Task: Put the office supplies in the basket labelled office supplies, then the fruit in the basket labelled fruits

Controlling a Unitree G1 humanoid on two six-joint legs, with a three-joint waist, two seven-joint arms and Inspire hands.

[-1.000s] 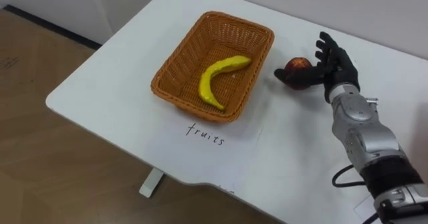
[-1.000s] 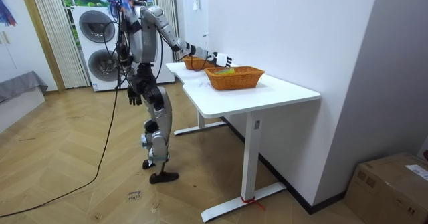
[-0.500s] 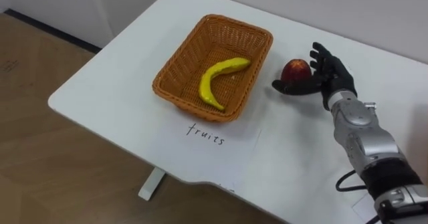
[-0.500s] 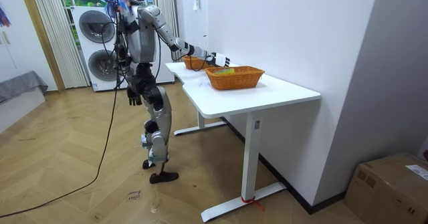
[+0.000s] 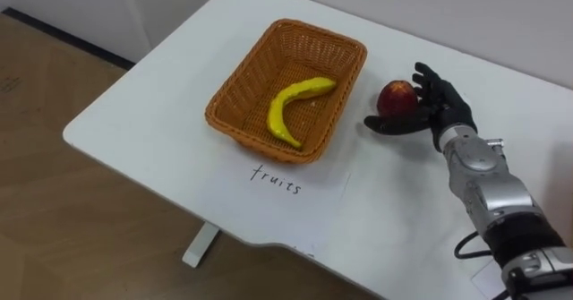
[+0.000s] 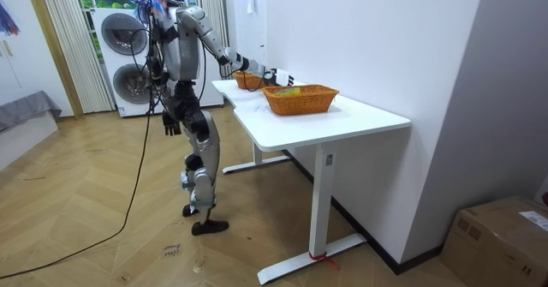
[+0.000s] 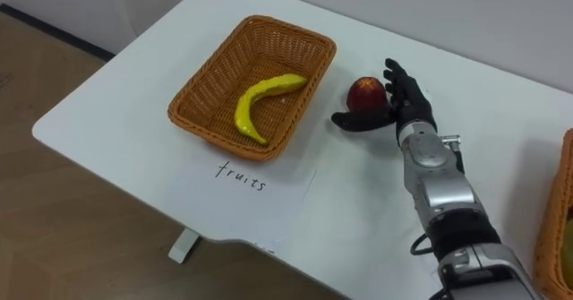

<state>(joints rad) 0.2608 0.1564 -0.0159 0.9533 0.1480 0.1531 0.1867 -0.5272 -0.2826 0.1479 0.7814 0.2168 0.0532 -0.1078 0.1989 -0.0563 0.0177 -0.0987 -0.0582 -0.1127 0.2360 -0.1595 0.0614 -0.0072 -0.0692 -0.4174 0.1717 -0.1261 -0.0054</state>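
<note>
A red apple (image 5: pixel 397 96) lies on the white table (image 5: pixel 161 112), just right of the wicker fruit basket (image 5: pixel 218 117). A yellow banana (image 5: pixel 291 108) rests inside that basket. My right hand (image 5: pixel 437 110) is at the apple: its thumb reaches along the near side and its straight fingers stand behind and to the right, so the apple sits in the open hand. My left hand (image 6: pixel 171 126) hangs beside my hip in the room view. I stand at the table's long side, right arm stretched over it.
A paper sheet with a handwritten label (image 5: pixel 276 180) lies in front of the fruit basket. A second wicker basket (image 7: pixel 557 228) sits at the right edge of the right eye view. The table's edge runs close on the left, with wooden floor below.
My right hand has come down from over the apple to beside it, thumb now in front. The apple shows more fully. Basket and banana have not moved.
</note>
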